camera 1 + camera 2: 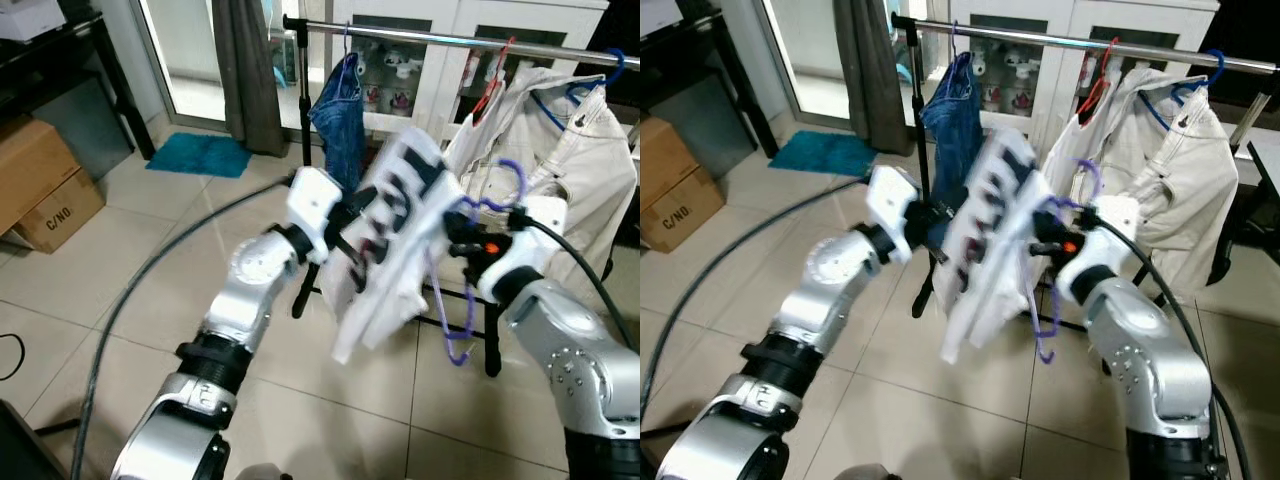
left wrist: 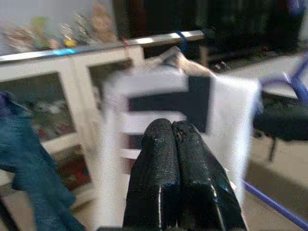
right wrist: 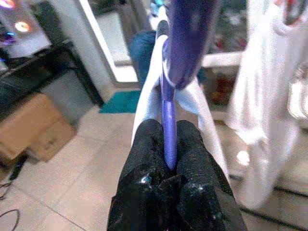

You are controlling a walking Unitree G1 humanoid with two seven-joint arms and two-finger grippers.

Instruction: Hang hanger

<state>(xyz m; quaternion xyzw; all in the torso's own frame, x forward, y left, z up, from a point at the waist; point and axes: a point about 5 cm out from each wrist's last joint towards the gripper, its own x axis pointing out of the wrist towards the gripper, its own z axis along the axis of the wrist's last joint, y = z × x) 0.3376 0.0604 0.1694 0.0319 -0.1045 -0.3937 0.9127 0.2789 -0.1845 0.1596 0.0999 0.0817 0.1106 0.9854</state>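
A white shirt with black lettering (image 1: 400, 240) hangs on a purple hanger (image 1: 503, 188), held in the air before the clothes rail (image 1: 450, 38). My right gripper (image 1: 462, 235) is shut on the hanger; the right wrist view shows its fingers (image 3: 144, 154) pinching the purple bar (image 3: 168, 120). At the shirt's left edge my left gripper (image 1: 352, 228) is shut, its fingers (image 2: 159, 168) pressed together against the shirt (image 2: 226, 110). I cannot tell whether they pinch cloth. The shirt is blurred.
On the rail hang blue jeans (image 1: 338, 125) at the left, a red hanger (image 1: 492, 85) and a white jacket (image 1: 570, 170) on a blue hanger (image 1: 600, 80). Cardboard boxes (image 1: 40, 185), a teal mat (image 1: 200, 155) and a cable (image 1: 130, 290) lie on the tiled floor at the left.
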